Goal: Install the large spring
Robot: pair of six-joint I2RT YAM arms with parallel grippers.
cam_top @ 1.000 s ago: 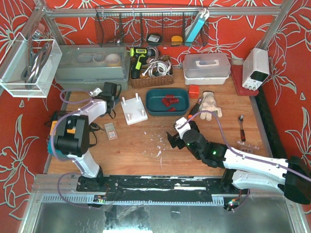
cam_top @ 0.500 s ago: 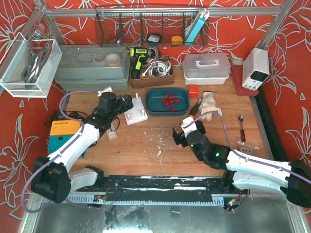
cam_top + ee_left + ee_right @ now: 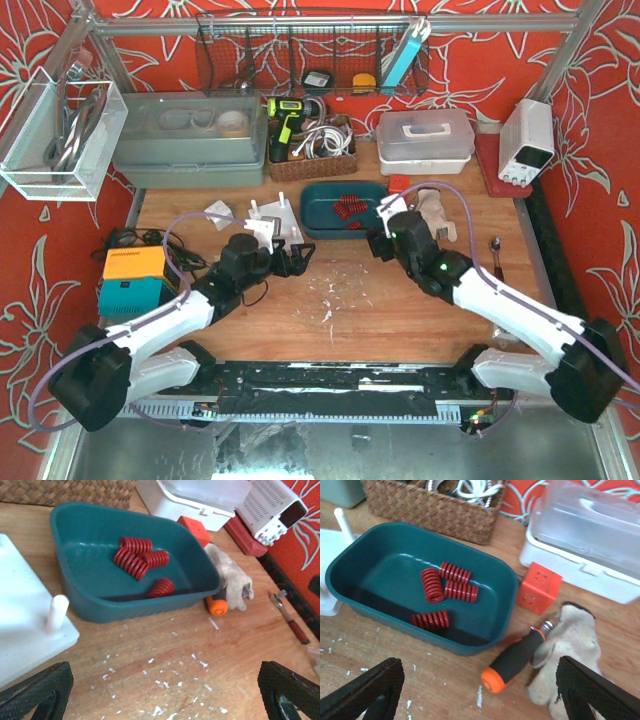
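Wide apart and empty, my right fingers (image 3: pixel 370 687) hang above the worktop (image 3: pixel 445 680) on the near side of the teal tray (image 3: pixel 506 611). My left fingers (image 3: pixel 35 690) are spread just as wide, also holding nothing, well above the worktop beside the white peg base (image 3: pixel 20 630), whose pegs stand bare.

Further out, four red springs (image 3: pixel 461 591) lie loose on the tray floor, untouched. One looks longest from my left wrist, and I take it for the large spring (image 3: pixel 131 564), though I cannot be sure. Just right of the tray lie a screwdriver (image 3: pixel 517 657), a glove (image 3: pixel 570 640) and an orange cube (image 3: pixel 538 591).

A second ago my right arm was out over the middle of the worktop and my left arm was already reaching in over the worktop, just left of the base. Both have since moved, the right to the tray and the left to the near side of the base. I judge the pick is about to start: the right goes down for the spring, and the left is placed to steady the base. Nothing is installed yet.
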